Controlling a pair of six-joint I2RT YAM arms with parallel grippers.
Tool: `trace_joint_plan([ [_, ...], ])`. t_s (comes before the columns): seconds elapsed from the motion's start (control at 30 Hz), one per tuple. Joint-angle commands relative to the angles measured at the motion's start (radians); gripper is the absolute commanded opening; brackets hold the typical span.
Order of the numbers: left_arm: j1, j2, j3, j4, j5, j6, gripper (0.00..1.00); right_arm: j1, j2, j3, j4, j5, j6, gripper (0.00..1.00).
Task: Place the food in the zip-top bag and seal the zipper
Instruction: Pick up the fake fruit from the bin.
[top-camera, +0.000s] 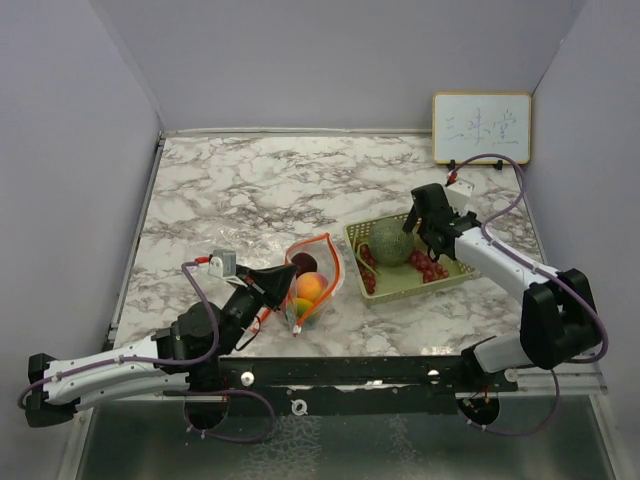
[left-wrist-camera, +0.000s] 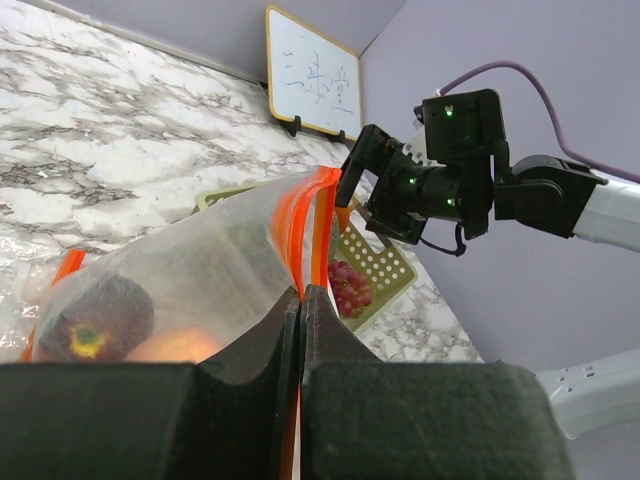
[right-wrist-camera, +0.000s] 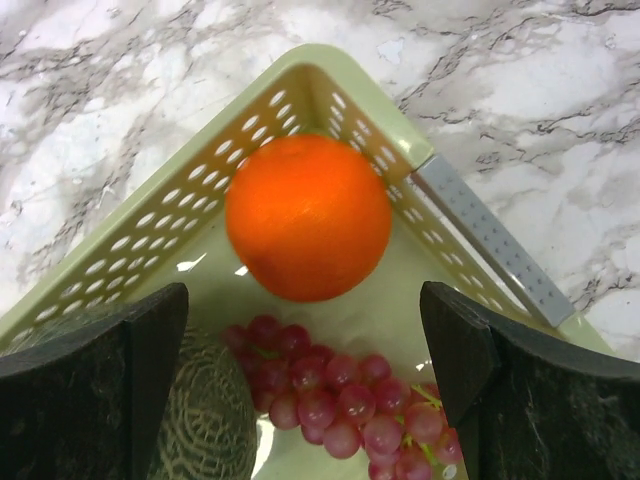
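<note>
Top external view: loses the orange (right-wrist-camera: 308, 217) entirely behind the right gripper (top-camera: 432, 246). Visible whole only from the right wrist, tucked in a corner of the pale green mesh basket (top-camera: 402, 292), against the wall. Same wrist view: cuts the netted melon (top-camera: 392, 241) off at the bottom edge, half behind one finger. Crops the grapes (right-wrist-camera: 340, 395) beside the orange too. Red bits at the basket's left end too small to name.

Left wrist view: blocks the lower bag with the gripper body and blurs the contents through plastic. Enough to make out a dark purple fruit (left-wrist-camera: 95, 318) and a yellow-peach fruit (left-wrist-camera: 175, 347) side by side inside the zip-top bag (top-camera: 325, 268). Something greenish low in the bag, unclear.

Pose, left arm: low along the near edge from the near left, reaching right to the bag at the centre of the marble table (top-camera: 250, 190). Jaws of the left gripper (top-camera: 278, 285) clenched on the bag's orange zipper rim; mouth gaping, zipper unsealed.

Pose, right arm: elbow folded at the right side, forearm running left and far, wrist tipped down over the basket's right half. Both fingers (right-wrist-camera: 90, 400) spread wide, grasping nothing, one each side of orange and grapes.

Basket just right of the bag. Small whiteboard (top-camera: 481, 127) propped at the far wall, right.
</note>
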Motion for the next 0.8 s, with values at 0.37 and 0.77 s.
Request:
trace_joint_plan([
  [0.37,-0.002,-0.031,-0.011,-0.024,-0.040,0.045,0.00,-0.078,0.180,0.005,0.213,-0.071,-0.052,0.83],
  [0.77,-0.002,-0.014,0.002,-0.036,-0.047,0.030,0.00,-0.079,0.057,-0.004,0.155,-0.094,-0.056,0.21],
])
